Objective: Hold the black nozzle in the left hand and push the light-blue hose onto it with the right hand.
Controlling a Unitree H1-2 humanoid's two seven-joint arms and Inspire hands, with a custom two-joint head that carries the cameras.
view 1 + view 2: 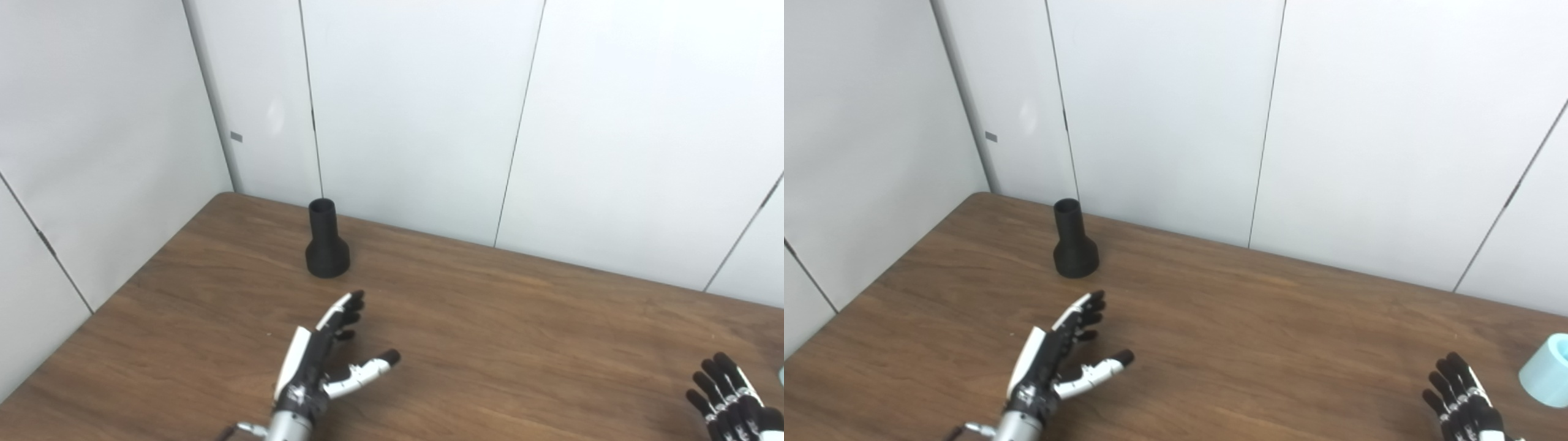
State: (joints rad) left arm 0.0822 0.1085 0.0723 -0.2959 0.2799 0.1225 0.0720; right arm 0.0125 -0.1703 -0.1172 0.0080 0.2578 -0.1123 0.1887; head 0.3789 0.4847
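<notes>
I found the left hand (321, 361) spread wide and holding nothing, low over the counter (502, 343), short of the black nozzle (326, 240) — which stood upright near the back wall. The right hand (1464, 398) sat apart, fingers splayed, empty, just beside the light-blue hose (1546, 370) at the edge. I judged the reach-for-nozzle step in hand — next, a forward close around its neck.
</notes>
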